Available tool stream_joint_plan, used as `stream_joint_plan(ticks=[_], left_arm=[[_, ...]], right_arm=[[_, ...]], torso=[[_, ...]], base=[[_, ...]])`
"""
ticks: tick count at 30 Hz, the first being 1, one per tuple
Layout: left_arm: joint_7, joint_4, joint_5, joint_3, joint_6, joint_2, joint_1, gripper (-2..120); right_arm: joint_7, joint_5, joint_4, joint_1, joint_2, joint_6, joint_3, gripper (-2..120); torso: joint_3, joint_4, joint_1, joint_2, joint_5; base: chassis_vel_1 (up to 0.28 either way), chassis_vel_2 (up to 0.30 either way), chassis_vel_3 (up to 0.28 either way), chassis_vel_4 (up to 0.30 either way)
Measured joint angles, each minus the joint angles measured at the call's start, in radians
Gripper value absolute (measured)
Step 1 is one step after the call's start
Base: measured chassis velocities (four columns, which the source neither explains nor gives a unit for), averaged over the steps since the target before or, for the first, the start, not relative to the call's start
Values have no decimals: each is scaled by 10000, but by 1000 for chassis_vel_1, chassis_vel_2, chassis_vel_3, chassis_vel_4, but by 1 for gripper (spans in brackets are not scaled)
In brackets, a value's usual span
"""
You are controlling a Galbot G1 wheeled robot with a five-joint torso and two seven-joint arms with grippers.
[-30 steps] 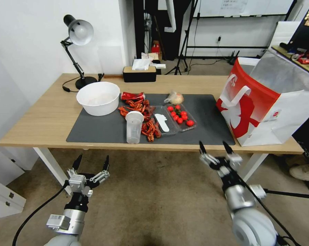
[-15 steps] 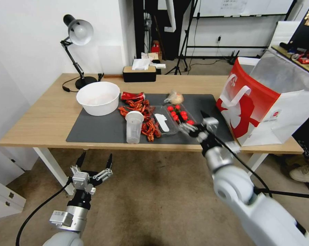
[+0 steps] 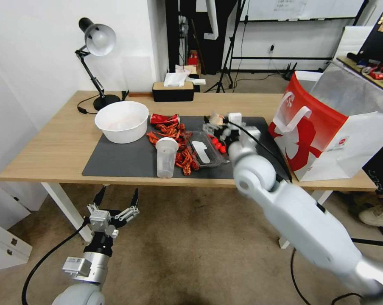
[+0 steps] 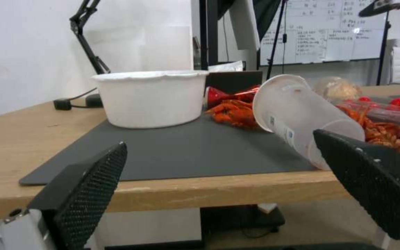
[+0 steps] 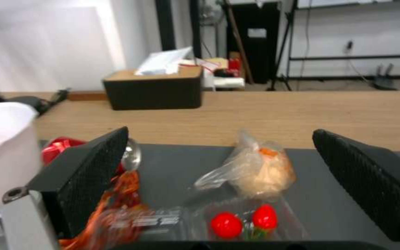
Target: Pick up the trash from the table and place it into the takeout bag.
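The small clear food bag (image 5: 255, 172) is crumpled, knotted at one end, and holds a pale tan lump with a fleck of orange. It lies on the dark grey mat (image 3: 123, 159) of the table (image 3: 51, 148), directly ahead of the right gripper (image 5: 218, 180) and between the lines of its two fingers, not touching either. The right gripper is spread wide and holds nothing; in the head view it sits over the clear tray of red tomatoes (image 3: 219, 146), with the food bag just beyond its fingertips. Two tomatoes (image 5: 244, 222) show just below and nearer than the bag in the right wrist view.

The clear plastic cup (image 3: 166, 156) lies on its side on the mat, well to the left of the right gripper, with red crayfish shells (image 3: 178, 144) piled beside it. The red drink can (image 3: 163, 119) lies on its side beyond the shells, near the large white bowl (image 3: 121, 121). The takeout bag (image 3: 327, 127), red and white with white loop handles, stands open to the right of the right gripper, near but apart from it.

The left gripper (image 3: 115, 203) hangs in front of the table's front edge, fingers spread wide, empty and touching nothing. From its wrist view the plastic cup (image 4: 302, 114) lies ahead of it beyond the table edge.
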Motion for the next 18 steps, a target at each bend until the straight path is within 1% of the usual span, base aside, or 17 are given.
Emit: stream_joint_plan(ticks=[7, 11, 13, 14, 16, 17, 18], left_arm=[[-9, 0, -49, -100, 8, 108, 37, 100], [-9, 16, -58, -97, 8, 108, 36, 100], [-9, 22, -61, -84, 8, 108, 46, 100], [-9, 22, -61, -84, 8, 108, 46, 100], [-8, 22, -63, -79, 7, 110, 67, 100], [-8, 22, -63, -79, 7, 110, 67, 100], [-6, 21, -64, -79, 4, 115, 75, 100]], right_arm=[[592, 827, -1170, 1086, 474, -541, -349, 100], [621, 980, -1623, 1327, 615, -669, -410, 100], [575, 1073, -2216, 1588, 784, -763, -466, 100], [575, 1073, -2216, 1588, 784, -763, -466, 100], [473, 1130, -2792, 1817, 976, -881, -497, 100], [473, 1130, -2792, 1817, 976, -881, -497, 100], [404, 1149, -3089, 1970, 1106, -936, -509, 100]], torso=[[-1, 0, -1, 0, 1], [-1, 0, -2, 0, 1], [-1, 1, -2, 0, 0], [-1, 1, -2, 0, 0], [0, -1, -1, 0, 3], [0, -1, -1, 0, 3], [-1, 0, -2, 0, 2]], base=[[0, 0, 0, 0], [0, 0, 0, 0], [0, 0, 0, 0], [0, 0, 0, 0], [0, 0, 0, 0], [0, 0, 0, 0], [0, 0, 0, 0]])
